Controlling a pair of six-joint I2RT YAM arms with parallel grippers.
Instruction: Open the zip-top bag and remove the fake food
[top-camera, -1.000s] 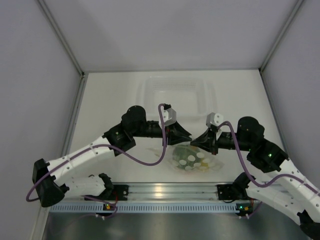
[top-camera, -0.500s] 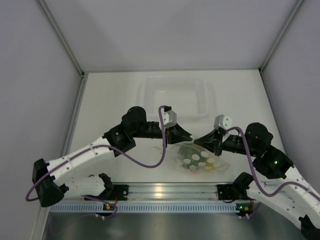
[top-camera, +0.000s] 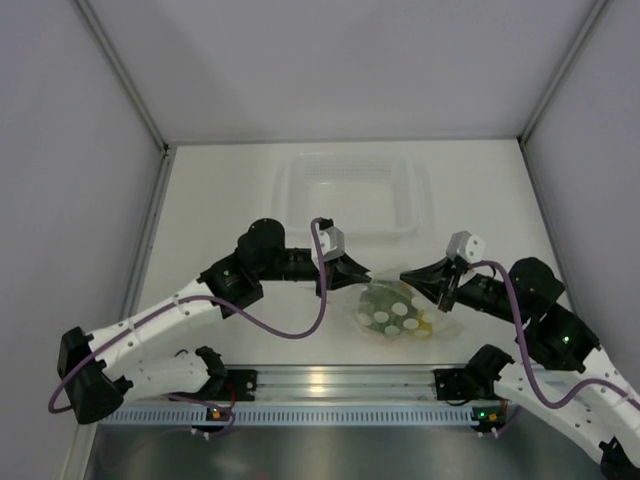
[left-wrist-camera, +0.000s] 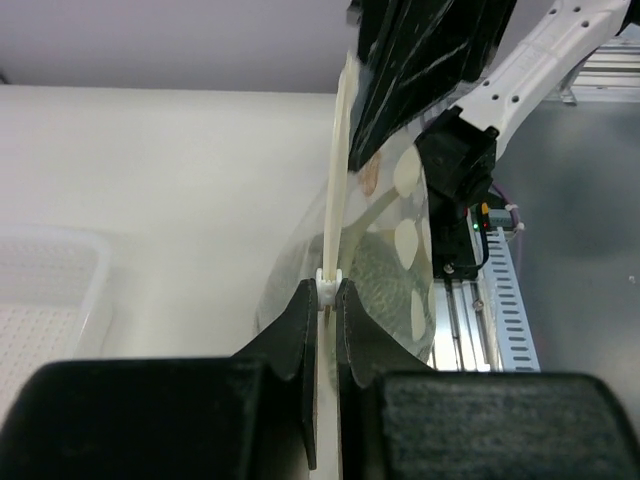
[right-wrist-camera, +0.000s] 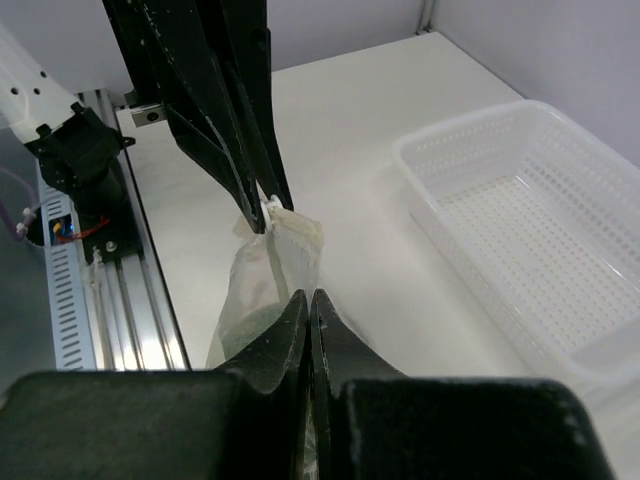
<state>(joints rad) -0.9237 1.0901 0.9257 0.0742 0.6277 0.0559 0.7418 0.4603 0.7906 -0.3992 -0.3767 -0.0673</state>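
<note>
Pinching the zip-top bag (top-camera: 395, 312) from both sides, your two end effectors meet above the bench (top-camera: 215, 200), a little right of its middle. Your left end effector (top-camera: 369, 277) is closed tight on the pale zip strip (left-wrist-camera: 335, 180) at the bag's top edge, its fingers (left-wrist-camera: 300, 330) almost together with only the strip between them. Your right end effector (top-camera: 404, 276) is clamped on the plastic at the bag's top, just beside the left's grip, with no gap showing between its fingers (right-wrist-camera: 290, 330). The clear film hangs crumpled below the two grips, and the fake food (top-camera: 378, 303) sits inside it: the mottled green melon shows plainly through the plastic, with a hint of yellow beside it toward the bench's right edge. Whether the bag's bottom touches the bench cannot be told from these views. The tub (top-camera: 352, 195) stands apart toward the far edge, beyond both arms
</note>
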